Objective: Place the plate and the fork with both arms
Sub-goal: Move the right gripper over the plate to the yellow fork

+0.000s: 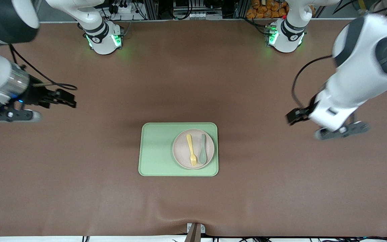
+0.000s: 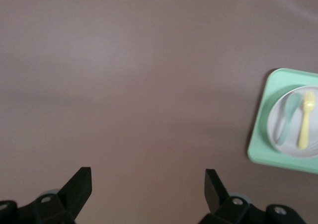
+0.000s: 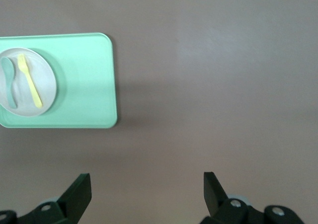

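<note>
The pale pink plate [image 1: 181, 153] lies on the light green tray [image 1: 156, 151], at the tray's end toward the left arm. The yellow fork [image 1: 191, 150] lies on the plate beside a grey-green spoon [image 1: 202, 149]. My left gripper [image 1: 293, 116] is open and empty over bare table toward the left arm's end. My right gripper [image 1: 66, 99] is open and empty over bare table toward the right arm's end. The left wrist view shows its open gripper [image 2: 148, 177], the plate [image 2: 293, 149] and fork [image 2: 304, 122]. The right wrist view shows its open gripper [image 3: 147, 180], the plate [image 3: 47, 80] and fork [image 3: 30, 80].
The brown table mat [image 1: 193, 74] covers the whole table. The tray [image 2: 258, 144] shows in the left wrist view and in the right wrist view [image 3: 87, 85]. The spoon shows there too [image 2: 288, 119] [image 3: 8, 82]. The arm bases [image 1: 104, 38] [image 1: 286, 37] stand along the table's edge farthest from the front camera.
</note>
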